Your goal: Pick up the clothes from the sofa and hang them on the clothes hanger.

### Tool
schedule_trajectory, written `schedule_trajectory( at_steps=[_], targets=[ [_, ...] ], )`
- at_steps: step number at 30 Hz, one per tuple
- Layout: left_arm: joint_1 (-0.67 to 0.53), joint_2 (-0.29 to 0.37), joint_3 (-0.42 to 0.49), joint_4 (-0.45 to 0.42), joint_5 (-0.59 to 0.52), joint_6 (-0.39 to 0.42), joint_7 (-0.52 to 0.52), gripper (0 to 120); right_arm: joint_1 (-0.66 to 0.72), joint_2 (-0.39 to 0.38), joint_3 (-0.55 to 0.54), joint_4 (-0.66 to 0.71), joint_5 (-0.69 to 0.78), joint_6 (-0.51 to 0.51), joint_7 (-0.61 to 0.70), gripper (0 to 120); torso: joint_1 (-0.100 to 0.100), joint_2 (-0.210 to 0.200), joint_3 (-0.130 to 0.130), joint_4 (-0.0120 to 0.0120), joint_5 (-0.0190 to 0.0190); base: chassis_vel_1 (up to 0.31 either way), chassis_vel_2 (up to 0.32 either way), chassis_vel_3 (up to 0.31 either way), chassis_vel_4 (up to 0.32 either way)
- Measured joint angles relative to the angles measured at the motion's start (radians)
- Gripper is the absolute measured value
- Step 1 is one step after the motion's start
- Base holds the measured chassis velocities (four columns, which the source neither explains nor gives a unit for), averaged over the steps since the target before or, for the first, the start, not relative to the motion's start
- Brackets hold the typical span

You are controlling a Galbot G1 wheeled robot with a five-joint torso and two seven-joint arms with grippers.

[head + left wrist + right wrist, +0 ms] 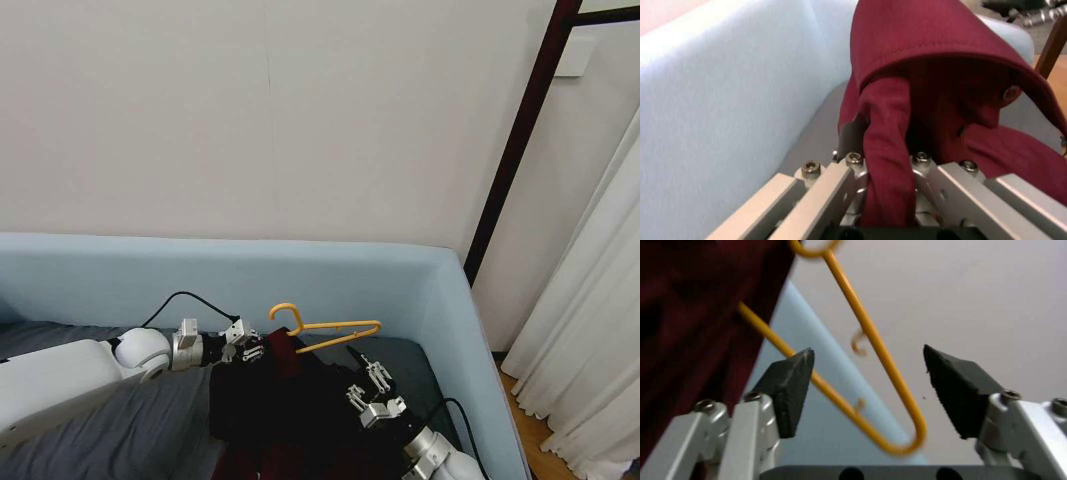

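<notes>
Over the sofa (440,300), toward its right end, a dark red garment (290,405) is held up, with a yellow hanger (340,325) at its far edge. The left gripper (250,352) is clamped on the garment's far left part; its wrist view shows a fold pinched between the fingers (820,200). The right gripper (372,392), near right, is spread wide; its wrist view shows the hanger's end beyond the pads (790,385).

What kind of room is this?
Probably a living room: a blue sofa, white curtains, a dark red shirt with an orange hanger. The left gripper pinches the shirt; the right gripper is open short of the hanger.
</notes>
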Motion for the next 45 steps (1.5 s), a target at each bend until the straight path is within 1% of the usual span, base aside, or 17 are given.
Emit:
schedule_trajectory(
  at_steps=[3, 4, 5, 8, 10, 11, 14, 15, 18, 20, 25, 26, 30, 32, 40, 43, 45],
  targets=[
    [0.03, 0.017, -0.011, -0.002, 0.002, -0.006, -0.006, 1, -0.034, -0.032, 0.012, 0.023, 0.18, -0.071, -0.054, 80, 0.0, 0.0, 0.0, -0.0002, 0.0004, 0.0, 0.0, 0.0, 0.0],
    [0.049, 0.022, -0.016, -0.004, 0.002, -0.009, -0.014, 1, -0.051, -0.049, 0.016, 0.033, 0.325, -0.123, -0.114, 86, 0.0, 0.0, 0.0, -0.0002, 0.0, 0.0, 0.0, 0.0, 0.0],
    [0.049, 0.022, -0.016, -0.004, 0.002, -0.009, -0.014, 1, -0.051, -0.049, 0.016, 0.033, 0.325, -0.123, -0.114, 86, 0.0, 0.0, 0.0, -0.0002, 0.0, 0.0, 0.0, 0.0, 0.0],
    [0.097, 0.021, -0.037, -0.002, -0.003, -0.014, -0.039, 1, -0.057, -0.064, 0.027, 0.025, 0.592, -0.229, -0.218, 98, 0.0, 0.0, 0.0, -0.0004, 0.0003, 0.0, 0.0, 0.0, 0.0],
    [0.12, 0.02, -0.041, 0.0, -0.012, -0.015, -0.048, 1, -0.032, -0.067, 0.024, 0.005, 0.734, -0.289, -0.271, 100, 0.0, 0.0, 0.0, -0.0005, 0.0002, 0.0, 0.0, 0.0, 0.0],
    [0.12, 0.02, -0.041, 0.0, -0.012, -0.015, -0.048, 1, -0.032, -0.067, 0.024, 0.005, 0.734, -0.289, -0.271, 100, 0.0, 0.0, 0.0, -0.0005, 0.0002, 0.0, 0.0, 0.0, 0.0],
    [0.15, 0.017, -0.05, 0.0, -0.022, -0.019, -0.058, 1, 0.044, -0.065, 0.0, -0.046, 0.932, -0.394, -0.342, 100, 0.0, 0.0, 0.0, -0.0001, 0.0001, 0.0, 0.0, 0.0, 0.0],
    [0.15, 0.017, -0.05, 0.0, -0.022, -0.019, -0.058, 1, 0.044, -0.065, 0.0, -0.046, 0.932, -0.394, -0.342, 100, 0.0, 0.0, 0.0, -0.0001, 0.0001, 0.0, 0.0, 0.0, 0.0],
    [0.173, 0.015, -0.059, -0.006, -0.029, -0.023, -0.064, 1, 0.151, -0.019, -0.03, -0.162, 1.086, -0.458, -0.391, 100, 0.0, 0.0, 0.0, -0.0003, 0.0003, 0.0, 0.0, 0.0, 0.0],
    [0.178, 0.016, -0.062, -0.009, -0.029, -0.025, -0.064, 1, 0.188, -0.003, -0.044, -0.201, 1.109, -0.465, -0.405, 100, 0.0, 0.0, 0.0, -0.0002, 0.0004, 0.0, 0.0, 0.0, 0.0],
    [0.194, 0.026, -0.07, -0.011, -0.028, -0.031, -0.066, 1, 0.354, 0.072, -0.112, -0.406, 1.169, -0.462, -0.469, 100, 0.0, 0.0, 0.0, 0.0, 0.0001, 0.0, 0.0, 0.0, 0.0],
    [0.194, 0.026, -0.07, -0.011, -0.028, -0.031, -0.066, 1, 0.354, 0.072, -0.112, -0.406, 1.169, -0.462, -0.469, 100, 0.0, 0.0, 0.0, 0.0, 0.0001, 0.0, 0.0, 0.0, 0.0],
    [0.196, 0.036, -0.073, -0.024, -0.029, -0.032, -0.065, 1, 0.437, 0.13, -0.152, -0.621, 1.177, -0.419, -0.566, 100, 0.0, 0.0, 0.0, -0.0002, 0.0002, 0.0, 0.0, 0.0, 0.0],
    [0.194, 0.038, -0.073, -0.027, -0.03, -0.032, -0.065, 1, 0.449, 0.146, -0.155, -0.668, 1.176, -0.414, -0.591, 100, 0.0, 0.0, 0.0, -0.0004, 0.0, 0.0, 0.0, 0.0, 0.0],
    [0.177, 0.036, -0.065, -0.013, -0.024, -0.03, -0.058, 1, 0.484, 0.235, -0.129, -0.85, 1.176, -0.394, -0.673, 100, 0.0, 0.0, 0.0, -0.0003, -0.0001, 0.0, 0.0, 0.0, 0.0],
    [0.175, 0.032, -0.065, -0.01, -0.025, -0.03, -0.058, 1, 0.492, 0.273, -0.098, -0.912, 1.175, -0.385, -0.674, 96, 0.0, 0.0, 0.0, -0.0003, 0.0002, 0.0, 0.0, 0.0, 0.0],
    [0.17, 0.033, -0.064, -0.013, -0.025, -0.029, -0.059, 1, 0.503, 0.312, -0.063, -0.979, 1.17, -0.381, -0.679, 87, 0.0, 0.0, 0.0, -0.0002, 0.0001, 0.0, 0.0, 0.0, 0.0]
  ],
)
